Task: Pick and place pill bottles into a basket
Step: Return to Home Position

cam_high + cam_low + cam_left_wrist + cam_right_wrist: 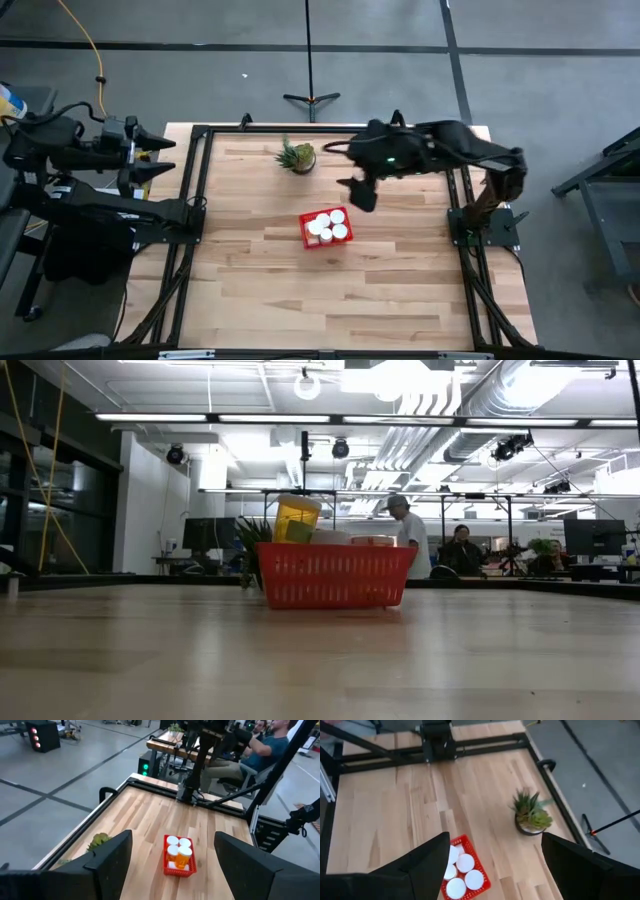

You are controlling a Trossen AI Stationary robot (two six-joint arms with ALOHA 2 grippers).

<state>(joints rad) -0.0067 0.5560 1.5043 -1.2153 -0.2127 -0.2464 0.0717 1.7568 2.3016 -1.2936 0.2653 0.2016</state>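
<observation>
- Table (300, 290): light wood top in a dark frame. No bottle lies loose on it in the high view, so the sorting part looks done.
- Right arm: stretches from its base at the table's right edge in over the far half. The right gripper (358, 190) hangs near the basket, off its far-right corner and not over it. Its fingers (427, 857) are spread wide w/ nothing between them. It doesn't show in the low view, so prob. well clear of the rim, which fits an arm on its way home.
- Left arm: folded at its base, w/ the left gripper (160, 158) off the table's left edge. Fingers (107, 860) are apart and empty. It's still drawing back slowly, out of the other arm's way.
- Basket (335, 575): red mesh, about mid-table and flat on the wood, within reach of both arms.
- Potted plant (298, 156): spiky green, behind the basket near the far edge. Not a task item.
- Pill bottles (327, 228): all inside the basket, white caps up and packed touching. One orange bottle (296, 518) stands taller than the rest, above the rim.
</observation>
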